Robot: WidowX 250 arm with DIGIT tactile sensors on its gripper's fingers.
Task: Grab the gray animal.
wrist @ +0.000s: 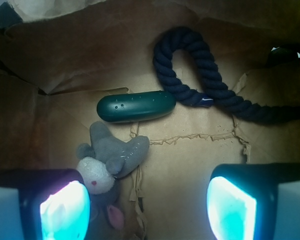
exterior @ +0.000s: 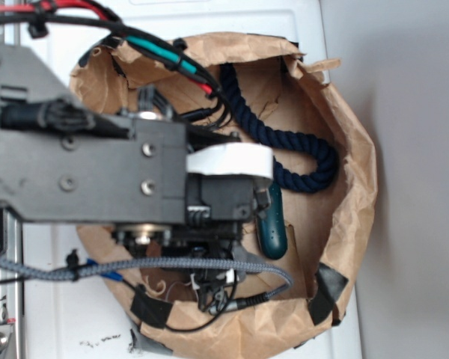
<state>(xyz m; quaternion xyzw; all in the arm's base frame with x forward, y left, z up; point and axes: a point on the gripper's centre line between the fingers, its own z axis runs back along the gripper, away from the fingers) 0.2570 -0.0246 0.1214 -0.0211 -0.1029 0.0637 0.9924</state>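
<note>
In the wrist view, the gripper has its fingers spread wide and empty. The gray animal lies on the paper bag floor at 9 o'clock of the gap, below the left finger. Long axis runs 1 to 7 o'clock. Judgement: shift toward 9 o'clock before closing.

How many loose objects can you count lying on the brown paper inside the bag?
3. The gray animal lies lower left by the end effector; the dark green oval object sits just above it; the navy rope curls upper right. The arm may hide others.
</note>
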